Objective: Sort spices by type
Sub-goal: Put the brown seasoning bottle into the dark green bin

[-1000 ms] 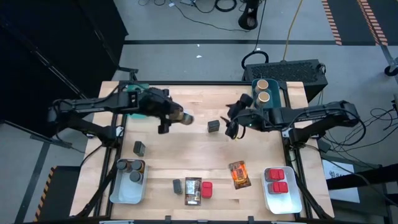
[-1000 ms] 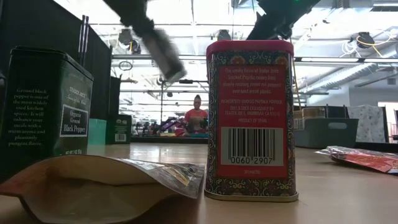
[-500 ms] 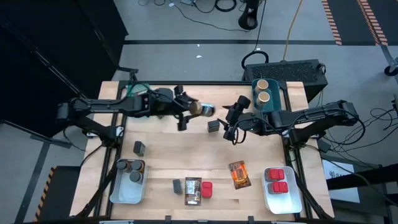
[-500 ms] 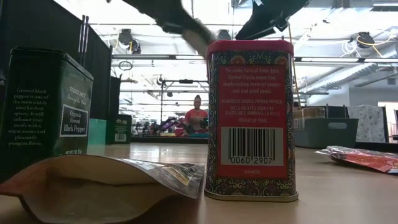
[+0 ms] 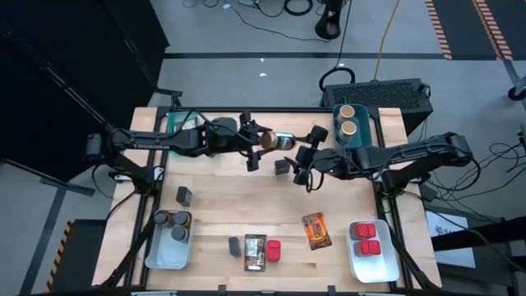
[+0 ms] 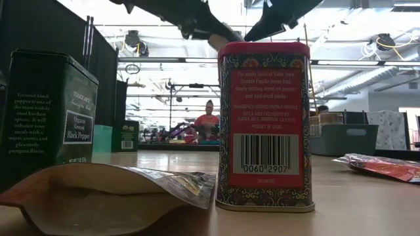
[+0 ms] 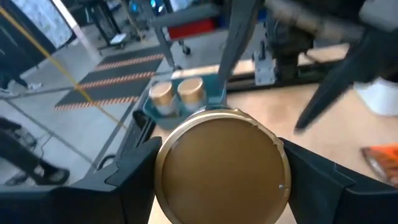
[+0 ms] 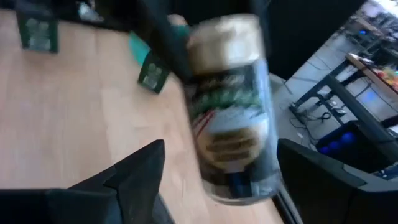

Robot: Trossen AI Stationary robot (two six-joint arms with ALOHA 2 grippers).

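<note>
- We see the left gripper (image 5: 261, 141) clamped on a tan-lidded spice jar (image 5: 277, 141), held lying sideways above the tabletop (image 5: 230, 205) near its far edge.
- The right gripper (image 5: 306, 159) faces that jar with its fingers spread wide and holding nothing.
- A dark tin (image 5: 283, 167) stands just below them.
</note>
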